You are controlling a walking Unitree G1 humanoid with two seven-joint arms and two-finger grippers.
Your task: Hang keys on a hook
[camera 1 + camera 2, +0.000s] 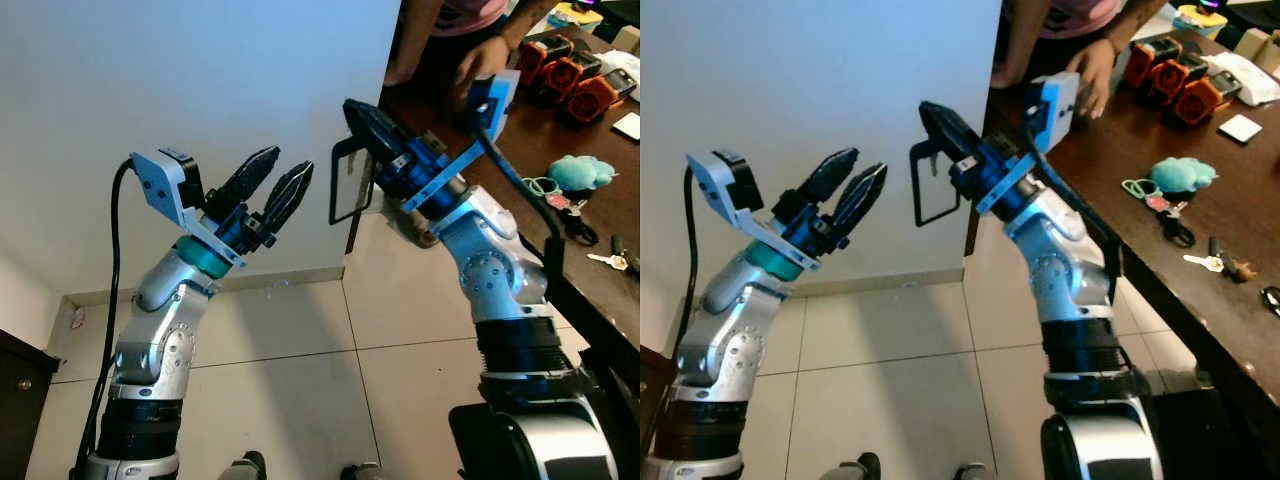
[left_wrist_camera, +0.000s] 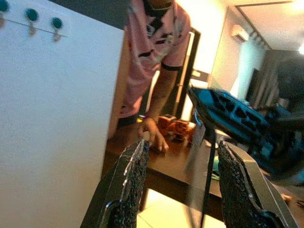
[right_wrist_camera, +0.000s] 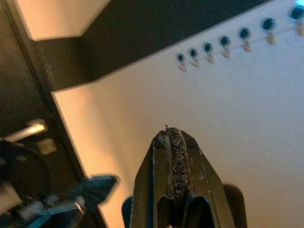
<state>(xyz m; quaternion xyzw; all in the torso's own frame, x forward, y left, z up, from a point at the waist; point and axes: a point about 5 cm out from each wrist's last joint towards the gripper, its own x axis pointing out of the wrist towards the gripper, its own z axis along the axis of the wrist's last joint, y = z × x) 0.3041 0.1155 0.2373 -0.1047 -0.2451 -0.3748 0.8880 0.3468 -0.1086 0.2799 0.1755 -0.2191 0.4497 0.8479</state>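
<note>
Head views: both arms are raised in front of a white wall (image 1: 200,100). The left gripper (image 1: 268,188) stands with its fingers parted, nothing between them. The right gripper (image 1: 362,122) is up near the wall's corner, fingers pressed together; a dark rectangular frame hangs just beneath it, touching it, though what is pinched cannot be made out. Along the right runs a dark wooden table (image 1: 1110,190). Near its front edge lie a key (image 1: 1202,263), scissors (image 1: 1175,230), a teal plush toy (image 1: 1185,173) and a green ring (image 1: 1137,187). Orange blocks (image 1: 1165,72) sit at the far edge, beside a person's hand (image 1: 1098,70) resting on the table.

Left wrist view: the parted fingers (image 2: 130,185) frame the person in a pink shirt (image 2: 152,52); teal hooks (image 2: 31,15) sit high on the wall.

Right wrist view: the closed fingers (image 3: 176,166) point at a row of hooks (image 3: 225,45) on the wall.
</note>
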